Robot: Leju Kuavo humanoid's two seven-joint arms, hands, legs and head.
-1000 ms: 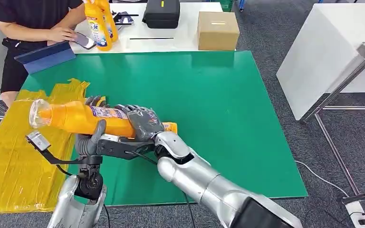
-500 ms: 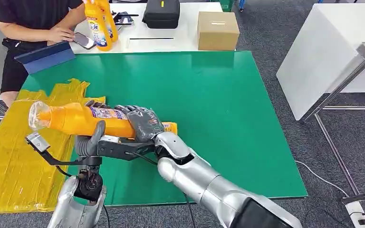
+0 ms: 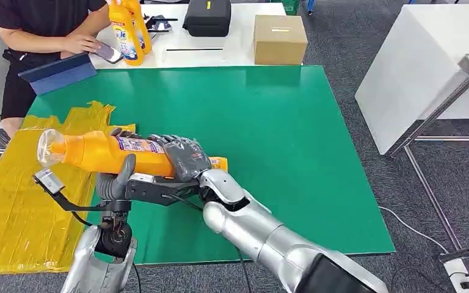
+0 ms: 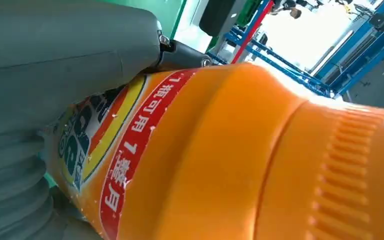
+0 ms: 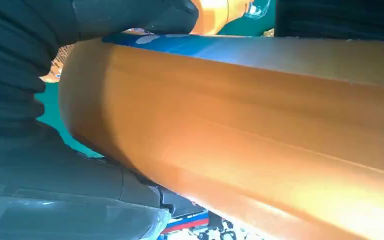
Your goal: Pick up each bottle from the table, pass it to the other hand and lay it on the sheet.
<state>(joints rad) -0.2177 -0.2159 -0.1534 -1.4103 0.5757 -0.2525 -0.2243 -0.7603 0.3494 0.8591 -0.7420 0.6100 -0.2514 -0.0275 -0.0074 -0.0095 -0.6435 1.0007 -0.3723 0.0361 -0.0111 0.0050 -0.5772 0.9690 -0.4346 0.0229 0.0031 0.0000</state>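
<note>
Now both my hands hold the orange bottle (image 3: pixel 107 152) up over the green table (image 3: pixel 269 134), my left hand wrapped round its middle and my right hand at its base, so the pass is half done and the yellow sheet (image 3: pixel 12 201) waits.

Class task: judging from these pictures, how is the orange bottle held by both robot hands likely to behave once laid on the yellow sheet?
The orange bottle looks rigid: it keeps its shape between the left hand and right hand. Its glossy plastic may be slippery. Its rounded body might roll on the yellow sheet, though the crinkles may check it.
</note>
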